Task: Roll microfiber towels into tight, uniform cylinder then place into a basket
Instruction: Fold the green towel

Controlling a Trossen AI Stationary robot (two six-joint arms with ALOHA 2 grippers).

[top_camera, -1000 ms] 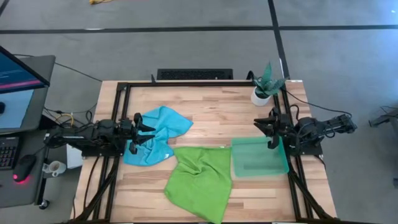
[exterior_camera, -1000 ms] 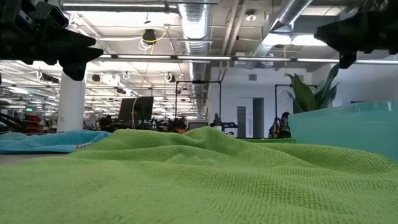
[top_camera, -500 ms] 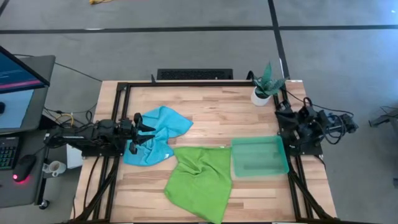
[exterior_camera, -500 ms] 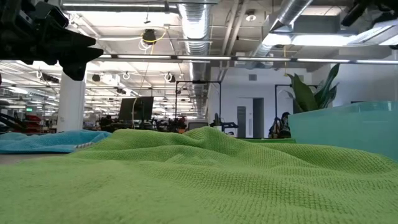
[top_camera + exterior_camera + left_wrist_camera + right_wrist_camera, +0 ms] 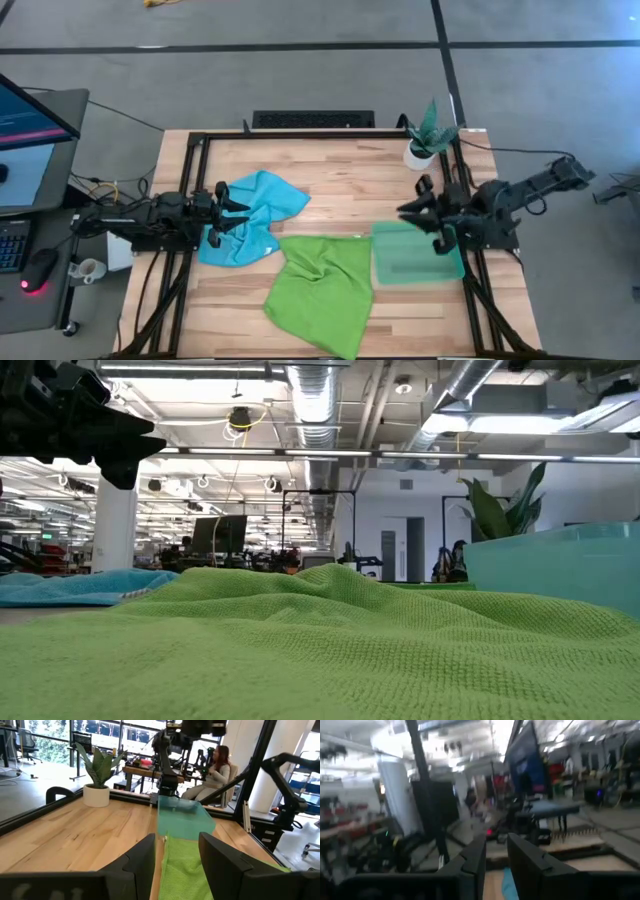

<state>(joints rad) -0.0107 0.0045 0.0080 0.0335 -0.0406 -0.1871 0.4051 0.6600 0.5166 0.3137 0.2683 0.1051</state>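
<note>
Towels, microfiber, two, both unrolled on the wooden bench [image 5: 340,180]. Lime green towel [image 5: 320,285]: crumpled, spread at the front centre of the bench, its edge just beside the basket. Turquoise towel [image 5: 250,228]: bunched, toward the bench's left side, touching the green one at a corner. Basket [image 5: 417,252]: translucent green, shallow, on the bench's right side, nothing in it. Potted plant [image 5: 428,135]: white pot, far right corner. Left end effector [image 5: 232,209]: above the turquoise towel, fingers apart, holding nothing. Right end effector [image 5: 428,222]: over the basket's far left corner, fingers slightly apart, holding nothing.
</note>
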